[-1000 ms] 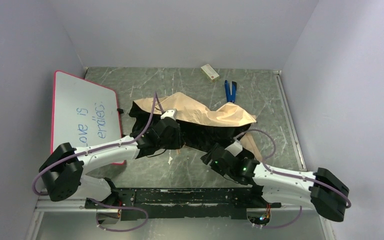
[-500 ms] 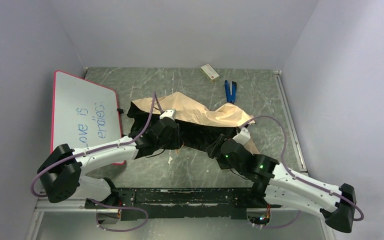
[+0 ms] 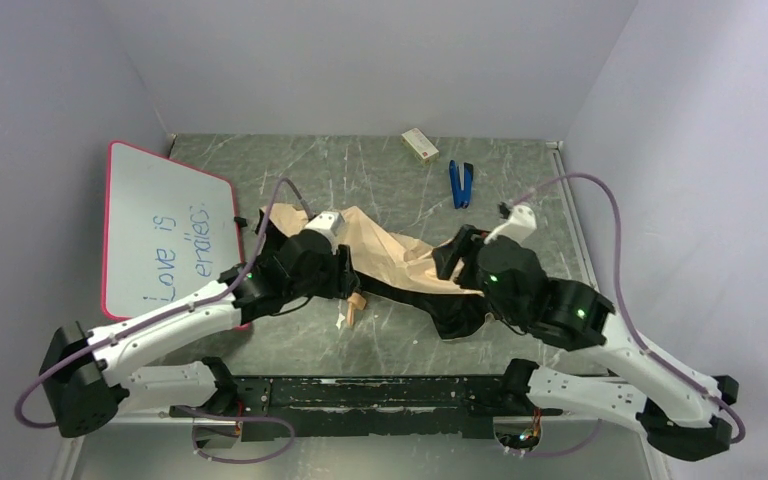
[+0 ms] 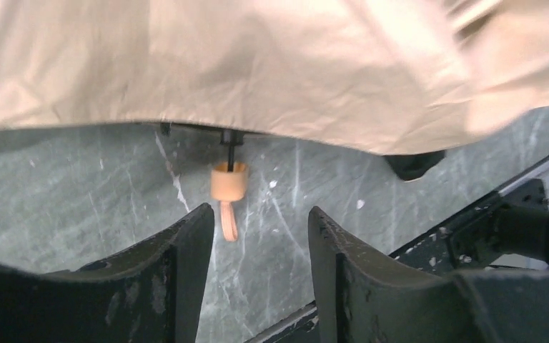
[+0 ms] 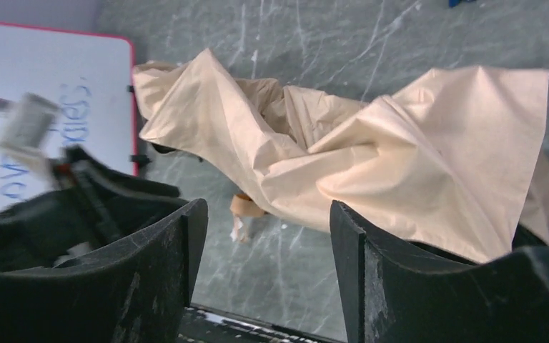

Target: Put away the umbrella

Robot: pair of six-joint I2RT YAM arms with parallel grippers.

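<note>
The umbrella (image 3: 390, 252) lies half collapsed mid-table, crumpled tan fabric over black ribs. Its small tan handle knob (image 4: 229, 181) pokes out from under the fabric edge on a thin black shaft, with a short strap (image 4: 227, 220) trailing toward me. My left gripper (image 4: 257, 221) hovers open just short of the knob, nothing between its fingers. In the top view the knob (image 3: 357, 302) rests on the table beside the left wrist. My right gripper (image 5: 264, 214) is open and raised above the right part of the fabric (image 5: 372, 157), holding nothing.
A red-framed whiteboard (image 3: 165, 235) leans at the left wall. A small white box (image 3: 420, 144) and a blue tool (image 3: 461, 183) lie at the back. Walls close in on three sides. The black mounting rail (image 3: 360, 395) runs along the near edge.
My left gripper opened and backed off, and the handle knob now shows on the table. The right arm swung up and back over the umbrella's right side. The canopy has bunched narrower.
</note>
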